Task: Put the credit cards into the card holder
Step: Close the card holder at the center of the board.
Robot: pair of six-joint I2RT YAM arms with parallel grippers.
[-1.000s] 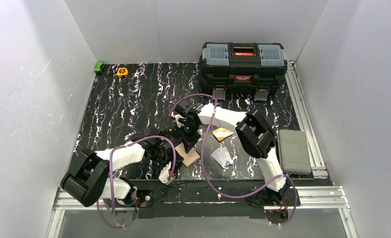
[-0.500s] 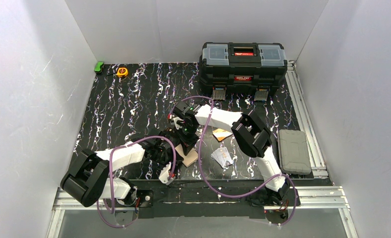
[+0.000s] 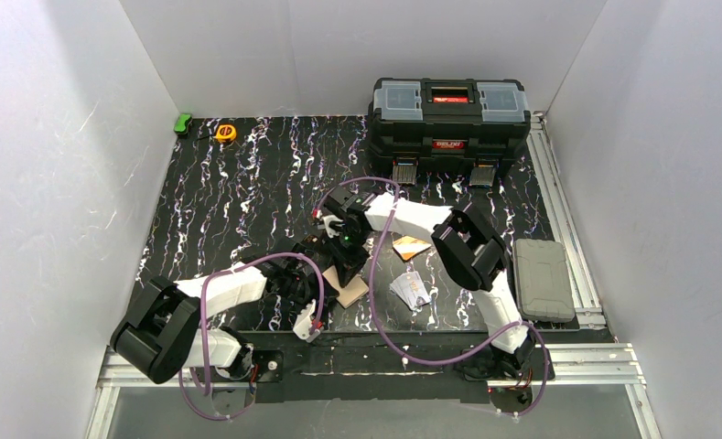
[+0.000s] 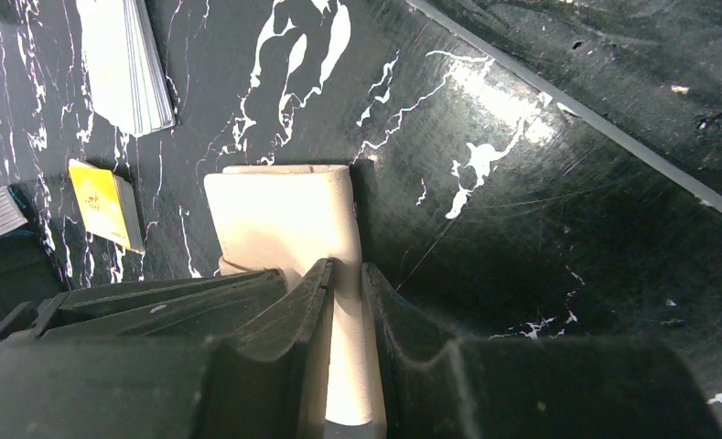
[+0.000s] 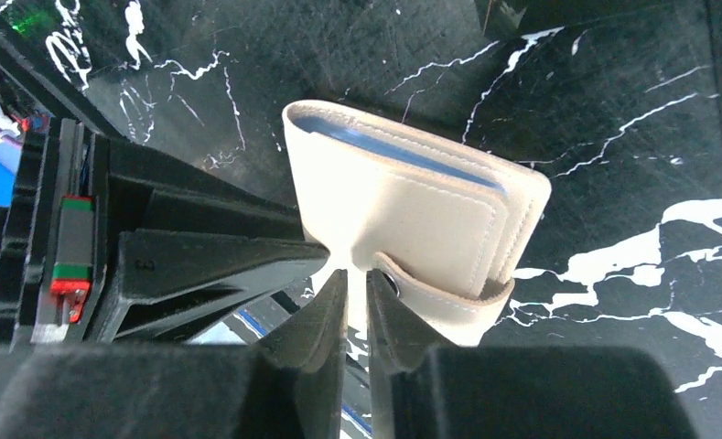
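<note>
The small cream-beige leather-like folding card holder (image 3: 350, 291) lies on the black white-veined counter (image 3: 247, 183), close to the near edge and about halfway along it. The left end effector (image 4: 346, 293) has its two fingers drawn close together, and a strip of the card holder's cream material is pinched between them. The right end effector (image 5: 357, 294) is at the opposite side of the card holder, by the snap tab (image 5: 435, 294). Its fingers stand only a little apart and cream material shows in the narrow gap, but I cannot tell if they really clamp it. The edge of a thin light blue plastic card (image 5: 412, 154) shows inside the card holder's upper pocket. The thick stack of orange-yellow plastic cards (image 3: 410, 245) lies flat on the counter to the right of the card holder, apart from it. The silver-white plastic cards with small printed marks (image 3: 410, 289) lie nearer to the near edge, also on the right of the card holder. A big black toolbox (image 3: 448, 114) stands at the far edge, toward the far right corner.
</note>
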